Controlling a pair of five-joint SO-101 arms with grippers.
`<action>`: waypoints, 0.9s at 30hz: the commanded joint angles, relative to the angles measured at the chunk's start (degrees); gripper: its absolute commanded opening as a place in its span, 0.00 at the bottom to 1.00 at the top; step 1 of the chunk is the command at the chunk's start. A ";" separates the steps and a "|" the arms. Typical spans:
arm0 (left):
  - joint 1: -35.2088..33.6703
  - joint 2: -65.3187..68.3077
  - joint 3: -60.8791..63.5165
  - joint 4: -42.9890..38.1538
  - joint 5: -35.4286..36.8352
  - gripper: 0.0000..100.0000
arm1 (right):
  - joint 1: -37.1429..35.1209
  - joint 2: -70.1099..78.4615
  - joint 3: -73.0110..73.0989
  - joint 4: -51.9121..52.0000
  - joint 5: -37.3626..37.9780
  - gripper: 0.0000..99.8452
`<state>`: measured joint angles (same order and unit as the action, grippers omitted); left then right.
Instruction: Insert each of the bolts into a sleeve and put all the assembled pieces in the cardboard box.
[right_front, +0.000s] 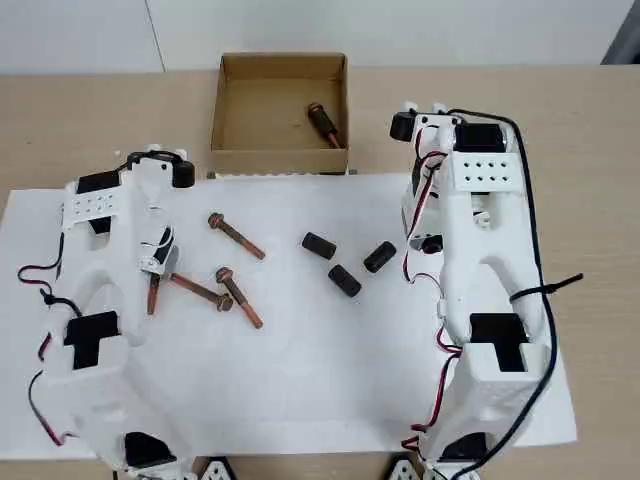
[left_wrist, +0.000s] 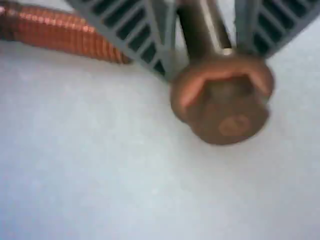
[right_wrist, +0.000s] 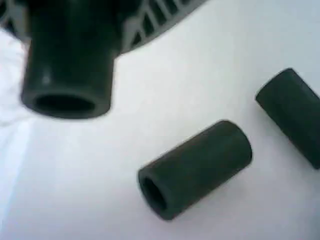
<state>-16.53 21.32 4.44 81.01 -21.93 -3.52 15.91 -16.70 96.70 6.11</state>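
My left gripper (right_front: 157, 264) (left_wrist: 205, 35) is shut on a copper bolt (right_front: 153, 293) (left_wrist: 222, 100) low over the white sheet, head pointing away from the fingers. Three more bolts (right_front: 236, 236) (right_front: 200, 291) (right_front: 241, 298) lie just to its right; the thread of one (left_wrist: 65, 37) passes close by. My right gripper (right_front: 425, 241) (right_wrist: 70, 25) is shut on a black sleeve (right_wrist: 67, 70), held just above the sheet. Three loose sleeves (right_front: 319, 245) (right_front: 344, 280) (right_front: 380, 256) lie left of it, two nearby (right_wrist: 195, 167) (right_wrist: 295, 115). The cardboard box (right_front: 228, 105) holds one assembled piece (right_front: 323, 122).
A white sheet (right_front: 330, 380) covers the wooden table between the two arms. The box stands beyond the sheet's far edge, midway between the arms. Red and black cables (right_front: 530, 250) run along the right arm.
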 joint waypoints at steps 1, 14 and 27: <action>-0.09 2.64 -1.10 -0.97 0.00 0.03 | 0.22 -2.07 -0.26 0.22 0.79 0.00; 0.62 0.00 -1.10 1.41 0.00 0.00 | -0.57 -3.65 -0.53 0.57 0.79 0.00; 13.80 -27.69 -1.10 11.96 6.15 0.00 | -2.68 -17.54 -0.26 1.27 0.88 0.00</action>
<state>-5.19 0.75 4.09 90.33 -16.92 -5.63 3.69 -16.70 96.79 6.11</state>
